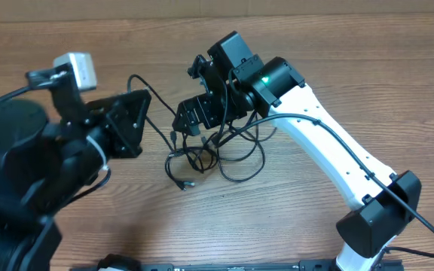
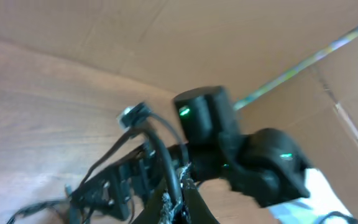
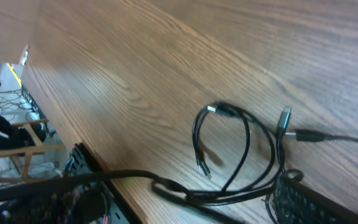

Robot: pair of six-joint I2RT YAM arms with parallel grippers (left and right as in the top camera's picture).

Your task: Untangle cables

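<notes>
A wood-grain table (image 1: 368, 83) meets a brown cardboard wall (image 2: 229, 37) behind it.

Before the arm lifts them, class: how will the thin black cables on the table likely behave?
Probably floppy: the cables lie in loose curling loops on the table, so they would sag. Likely light, being so thin. Pulling one may drag others, since the loops cross.

- The cables (image 1: 200, 159) are black with silvery plug tips.
- The counter (image 1: 353, 68) is warm brown, streaked with wood grain.
- The right arm (image 1: 322, 147) is white with black joints and a green light (image 1: 264, 80).
- The left arm (image 1: 29, 150) is black, its box (image 1: 77, 69) pale grey.
- The cardboard wall (image 2: 135, 37) is tan.
</notes>
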